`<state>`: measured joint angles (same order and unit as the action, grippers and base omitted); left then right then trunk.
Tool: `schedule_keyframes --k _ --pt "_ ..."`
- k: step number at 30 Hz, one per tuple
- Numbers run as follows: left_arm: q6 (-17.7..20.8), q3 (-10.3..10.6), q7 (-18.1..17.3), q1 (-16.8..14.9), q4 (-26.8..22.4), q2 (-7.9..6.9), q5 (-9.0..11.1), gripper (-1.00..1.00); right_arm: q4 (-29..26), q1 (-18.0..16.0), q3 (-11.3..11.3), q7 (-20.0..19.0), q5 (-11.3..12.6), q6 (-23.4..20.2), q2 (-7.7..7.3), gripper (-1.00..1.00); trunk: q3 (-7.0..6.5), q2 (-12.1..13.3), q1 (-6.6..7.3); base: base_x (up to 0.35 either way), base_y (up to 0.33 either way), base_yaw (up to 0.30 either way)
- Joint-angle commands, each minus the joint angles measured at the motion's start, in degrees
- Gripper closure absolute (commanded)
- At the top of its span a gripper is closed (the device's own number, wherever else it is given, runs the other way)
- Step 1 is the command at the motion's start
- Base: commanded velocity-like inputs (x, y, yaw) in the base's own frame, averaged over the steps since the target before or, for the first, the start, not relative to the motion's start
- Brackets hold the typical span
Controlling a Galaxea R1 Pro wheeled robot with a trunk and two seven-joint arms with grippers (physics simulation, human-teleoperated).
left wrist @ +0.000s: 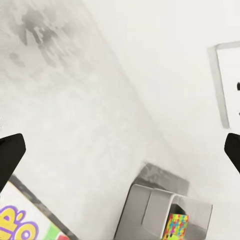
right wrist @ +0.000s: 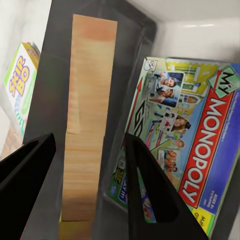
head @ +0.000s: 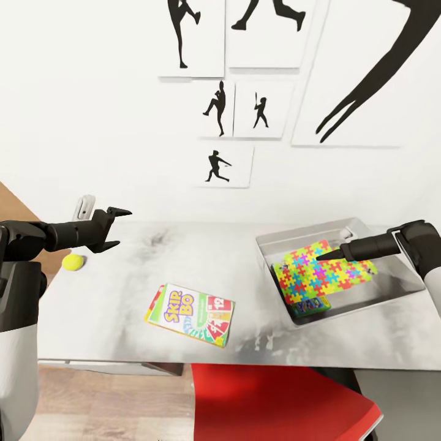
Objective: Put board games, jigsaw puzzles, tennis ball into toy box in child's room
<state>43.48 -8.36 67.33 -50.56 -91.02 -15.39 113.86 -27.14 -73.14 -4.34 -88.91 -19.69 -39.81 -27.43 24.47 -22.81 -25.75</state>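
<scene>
The toy box (head: 392, 288) sits at the right end of the table (head: 184, 257). A jigsaw puzzle (head: 321, 269) lies tilted in it over a blue board game (head: 309, 304). My right gripper (head: 334, 251) is at the puzzle's edge. In the right wrist view its open fingers (right wrist: 150, 190) stand a little off either side of the slab's edge (right wrist: 90, 115), beside a Monopoly game box (right wrist: 190, 130). The SKIP-BO board game (head: 190, 315) lies flat mid-table. The tennis ball (head: 72, 262) rests near the left end. My left gripper (head: 119, 229) hovers open just right of the ball, with nothing in it.
A red chair (head: 275, 398) stands under the table's front edge, with wood floor (head: 104, 404) to its left. A small white object (head: 84, 207) is at the table's back left. The white wall with silhouette pictures (head: 226, 165) runs right behind the table.
</scene>
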Motion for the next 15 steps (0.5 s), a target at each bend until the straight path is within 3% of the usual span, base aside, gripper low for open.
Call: schedule_keyframes --k 1,15 --pt "0.37 -0.08 0.52 -0.07 -0.03 0.01 0.41 -1.0 -0.08 -0.06 -0.15 -0.35 -0.21 -0.6 -0.04 1.0 0.19 -0.11 -0.03 0.0 0.0 0.0" --pt "0.37 -0.08 0.52 -0.07 -0.02 0.02 0.4 -1.0 -0.74 -0.07 -0.09 -0.38 0.07 -0.62 -0.15 1.0 1.17 -0.11 -0.03 0.0 0.0 0.0"
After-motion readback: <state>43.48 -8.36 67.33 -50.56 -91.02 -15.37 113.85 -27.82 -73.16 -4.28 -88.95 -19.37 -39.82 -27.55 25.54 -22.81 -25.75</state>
